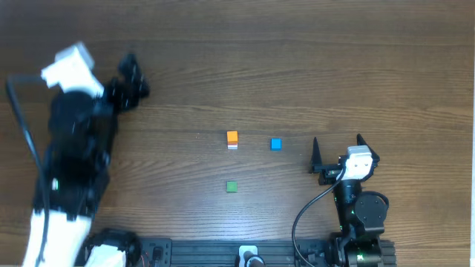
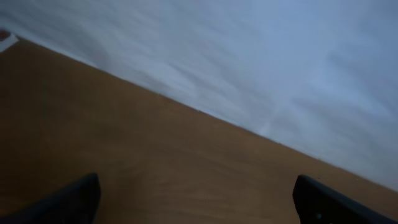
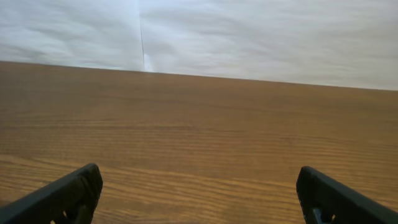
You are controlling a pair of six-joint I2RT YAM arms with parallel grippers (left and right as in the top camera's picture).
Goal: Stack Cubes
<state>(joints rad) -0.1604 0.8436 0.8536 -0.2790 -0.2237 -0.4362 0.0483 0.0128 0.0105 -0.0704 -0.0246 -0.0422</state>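
An orange cube [image 1: 232,136] sits on top of a white cube [image 1: 233,146] near the table's middle. A blue cube [image 1: 276,144] lies just to their right, and a green cube [image 1: 231,187] lies nearer the front, below the stack. My right gripper [image 1: 335,153] stands open to the right of the blue cube, holding nothing; its fingertips [image 3: 74,190] frame bare wood. My left gripper [image 1: 132,81] is far off at the back left, raised and open, with its fingers [image 2: 74,199] apart over empty table.
The wooden table [image 1: 334,67] runs to a white wall [image 3: 249,37] at the back. The arms' base rail [image 1: 245,252] lies along the front edge.
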